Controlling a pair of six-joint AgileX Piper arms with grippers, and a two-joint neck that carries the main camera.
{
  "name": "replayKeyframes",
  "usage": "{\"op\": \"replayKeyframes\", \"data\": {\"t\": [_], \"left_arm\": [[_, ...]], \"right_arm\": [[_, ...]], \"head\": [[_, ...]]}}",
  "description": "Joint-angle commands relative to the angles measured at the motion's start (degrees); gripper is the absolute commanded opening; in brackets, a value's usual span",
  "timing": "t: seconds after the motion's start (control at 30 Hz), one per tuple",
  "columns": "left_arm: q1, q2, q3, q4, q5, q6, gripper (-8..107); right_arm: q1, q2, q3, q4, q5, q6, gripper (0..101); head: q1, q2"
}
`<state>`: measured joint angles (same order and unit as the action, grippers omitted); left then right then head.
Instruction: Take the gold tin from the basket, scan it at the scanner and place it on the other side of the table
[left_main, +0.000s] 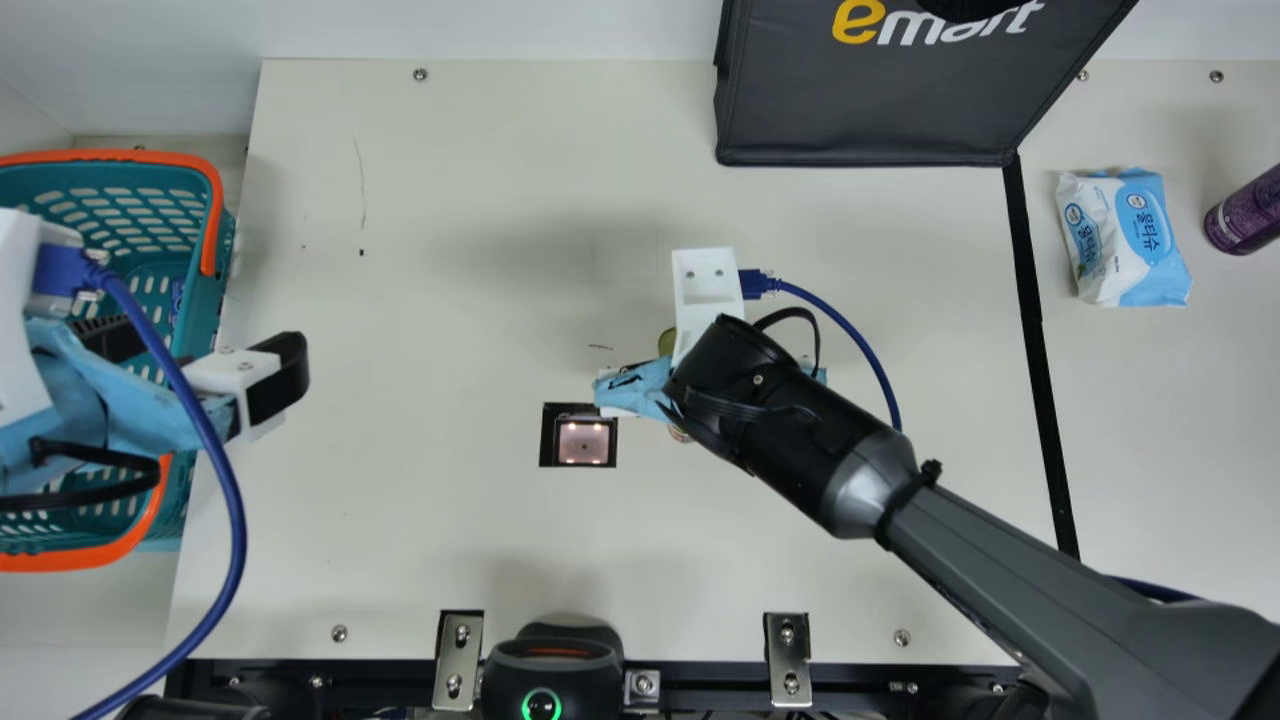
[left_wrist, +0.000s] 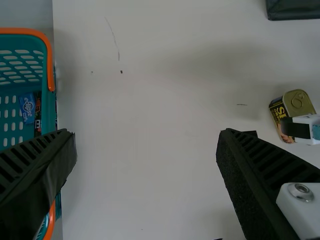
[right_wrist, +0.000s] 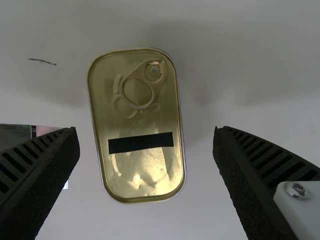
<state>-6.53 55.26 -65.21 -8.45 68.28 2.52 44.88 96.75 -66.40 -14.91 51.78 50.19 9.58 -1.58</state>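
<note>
The right gripper (left_main: 638, 388) hangs over the gold tin (left_main: 667, 341), right of the scanner (left_main: 583, 441) in the main view, the left gripper (left_main: 195, 355) well left of it, spread wide and empty in its wrist view, the right's wrist view showing wide-set fingers (right_wrist: 42, 172) flanking the ungripped tin.

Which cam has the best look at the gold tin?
Right wrist view: the gold tin shows its whole lid, ring pull included. Left wrist view has lid and printed side, partly blocked by the right hand. Main view: mostly hidden under the right arm.
</note>
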Motion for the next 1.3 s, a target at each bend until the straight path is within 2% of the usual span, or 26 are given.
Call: {"op": "replayKeyframes", "data": {"t": [0.0,0.33,0.57,0.8,1.1,1.27], "left_arm": [[0.0,0.0,0.0,0.0,0.0,0.0,90],[0.0,0.0,0.0,0.0,0.0,0.0,90],[0.0,0.0,0.0,0.0,0.0,0.0,90],[0.0,0.0,0.0,0.0,0.0,0.0,90],[0.0,0.0,0.0,0.0,0.0,0.0,90],[0.0,0.0,0.0,0.0,0.0,0.0,90]], "right_arm": [[-0.2,0.6,0.2,0.1,-0.9,-0.1,95],[-0.9,4.3,0.2,-0.1,-3.1,-0.3,95],[-1.0,5.2,0.0,-0.4,-3.2,-0.6,48],[-1.2,3.5,-0.5,-0.6,-2.0,-1.5,1],[-2.2,-1.1,-2.6,0.1,1.5,-5.1,0],[-3.6,-3.4,-2.6,1.4,2.1,-8.1,0]], "head": [[-1.7,0.0],[-1.7,0.0],[-1.7,0.0],[-1.7,0.0],[-1.7,0.0],[-1.7,-6.7]]}}
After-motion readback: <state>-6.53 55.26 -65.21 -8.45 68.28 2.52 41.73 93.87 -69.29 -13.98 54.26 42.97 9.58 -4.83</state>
